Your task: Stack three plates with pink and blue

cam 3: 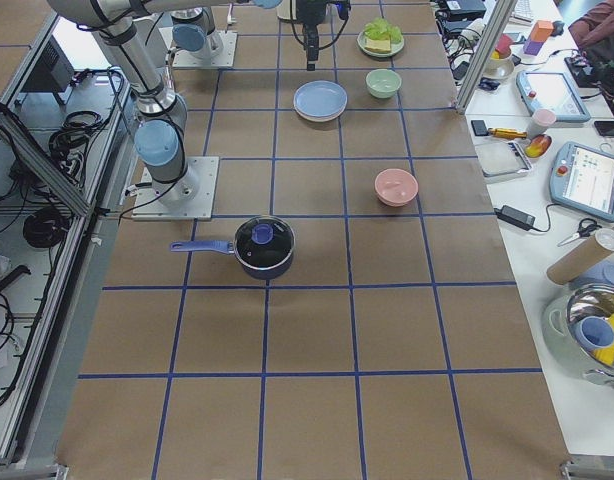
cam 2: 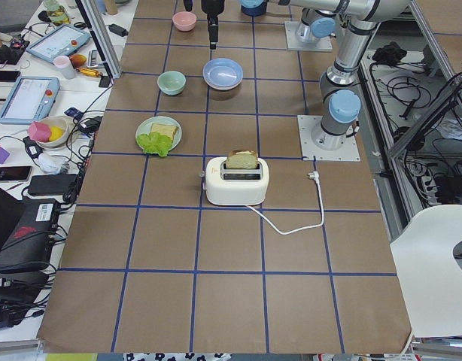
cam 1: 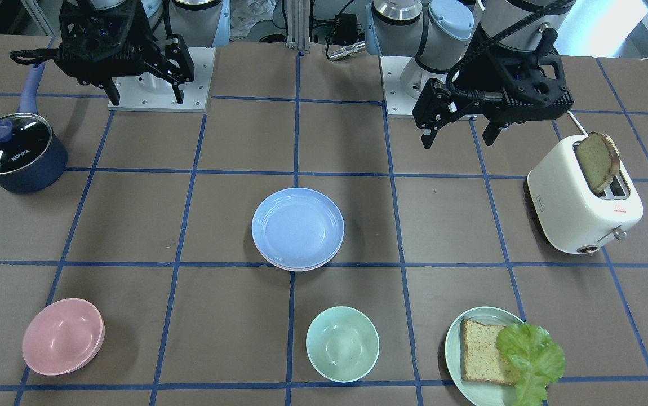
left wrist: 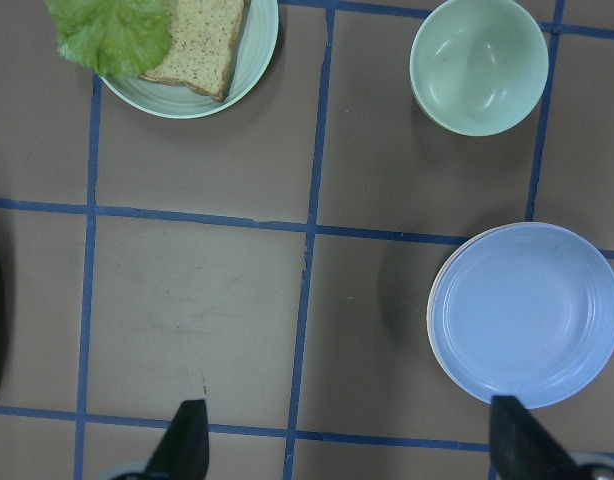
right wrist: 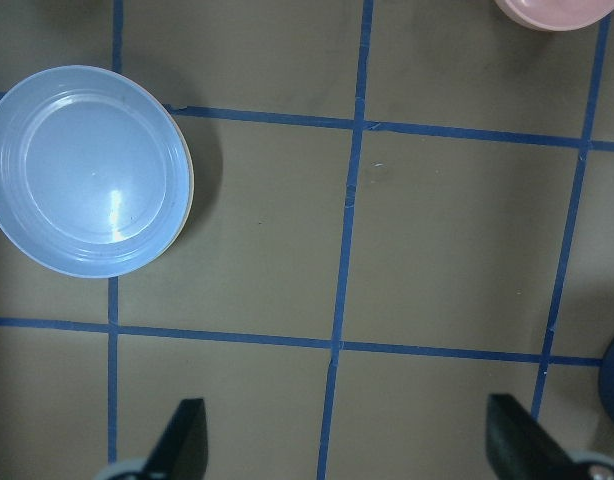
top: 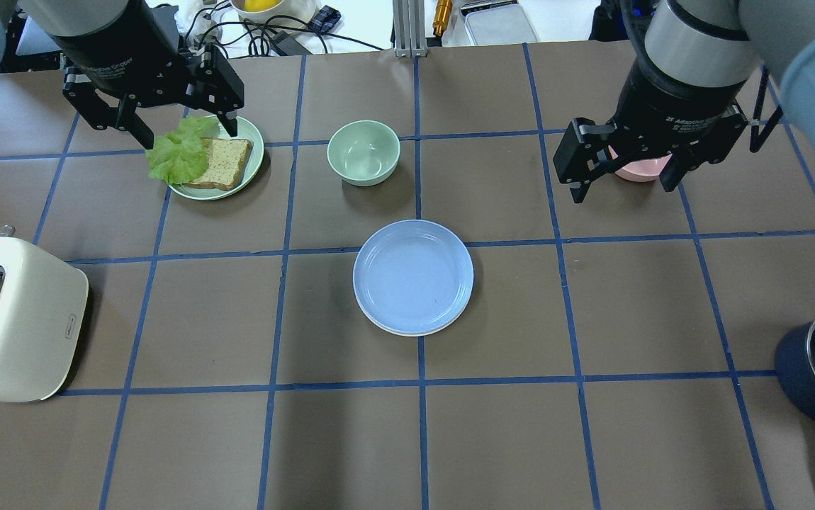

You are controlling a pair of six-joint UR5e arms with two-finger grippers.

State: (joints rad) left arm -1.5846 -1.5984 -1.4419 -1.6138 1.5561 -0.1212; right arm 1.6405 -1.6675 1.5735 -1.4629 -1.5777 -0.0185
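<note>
Plates [cam 1: 297, 228] are stacked at the bench [cam 1: 234, 141] centre, blue uppermost, pale rims seen beneath. Mint bowl [cam 1: 342, 343], pink bowl [cam 1: 62, 336], bread plate [cam 1: 451, 347], toaster [cam 1: 572, 208] and pot [cam 1: 36, 172] are set well apart around. Left fingers [left wrist: 187, 445] and right fingers [right wrist: 182, 445] are held spread, empty.

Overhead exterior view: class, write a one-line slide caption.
Blue plate topmost at centre; left gripper and right gripper open, empty.

The plate stack [top: 413, 276] lies centrally, toaster [top: 25, 326] to its left, pot [top: 801, 368] to its right.
</note>
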